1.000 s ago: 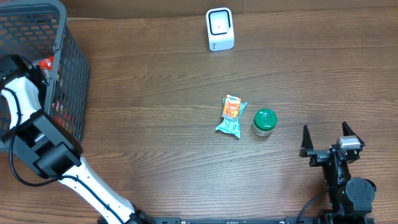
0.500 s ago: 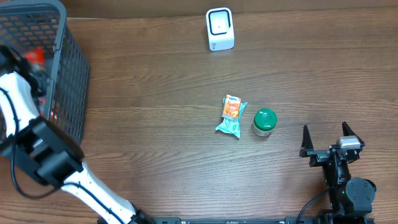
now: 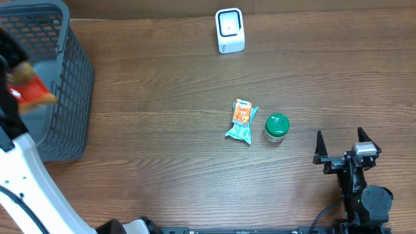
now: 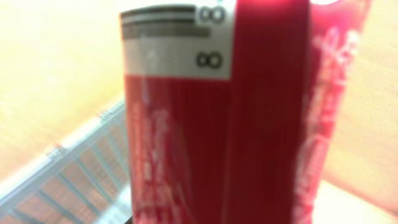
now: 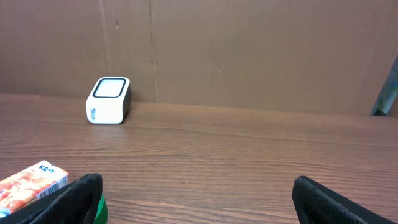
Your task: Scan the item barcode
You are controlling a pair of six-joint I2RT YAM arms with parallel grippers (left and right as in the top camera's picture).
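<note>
A red packet (image 3: 32, 93) hangs blurred over the grey basket (image 3: 68, 78) at the far left, and my left gripper (image 3: 18, 77) is shut on it. In the left wrist view the red packet (image 4: 217, 124) fills the frame, with a white label (image 4: 177, 43) at its top; the fingers are hidden behind it. The white barcode scanner (image 3: 230, 30) stands at the back centre of the table. My right gripper (image 3: 343, 146) rests at the front right, open with nothing between its fingers (image 5: 74, 199). It faces the back wall, right of the scanner (image 5: 109, 101).
An orange and teal snack pack (image 3: 242, 121) and a green-lidded jar (image 3: 276, 127) lie side by side mid-table, left of the right gripper. The basket's mesh wall (image 4: 68, 177) shows below the held packet. A brown cardboard wall (image 5: 249, 50) backs the table.
The left arm has risen out of the basket with the red packet and swung to the left edge of the view. The right arm has stayed still.
</note>
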